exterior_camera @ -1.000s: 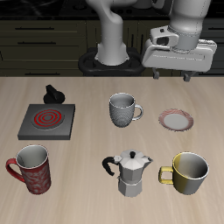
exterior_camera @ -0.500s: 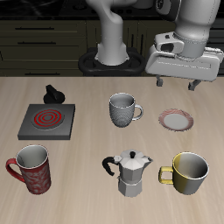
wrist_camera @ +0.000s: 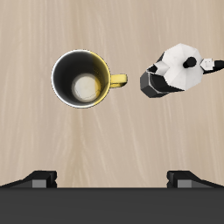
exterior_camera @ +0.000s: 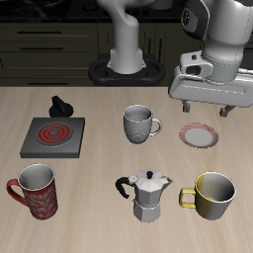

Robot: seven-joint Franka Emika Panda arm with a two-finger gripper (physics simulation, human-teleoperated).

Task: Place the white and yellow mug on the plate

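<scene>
The white and yellow mug (exterior_camera: pixel 214 195) stands upright near the table's front edge, its handle pointing towards the moka pot. In the wrist view the mug (wrist_camera: pixel 80 79) shows from above with a whitish bottom and nothing in it. The plate (exterior_camera: pixel 200 135) lies farther back, white with a reddish ring and bare. My gripper (exterior_camera: pixel 208 107) hangs in the air above the plate's far side, open and empty, well above and behind the mug. Its fingertips (wrist_camera: pixel 39 178) stand wide apart in the wrist view. The plate is out of the wrist view.
A silver moka pot (exterior_camera: pixel 150 196) stands close beside the mug and also shows in the wrist view (wrist_camera: pixel 179 68). A grey patterned mug (exterior_camera: pixel 139 124) stands beside the plate. A red patterned mug (exterior_camera: pixel 36 190), a dark burner (exterior_camera: pixel 52 136) and a small black object (exterior_camera: pixel 61 106) are on the left side.
My gripper has moved down and towards the table's front edge, from behind the plate to over it. It stays open. Nothing on the table has moved.
</scene>
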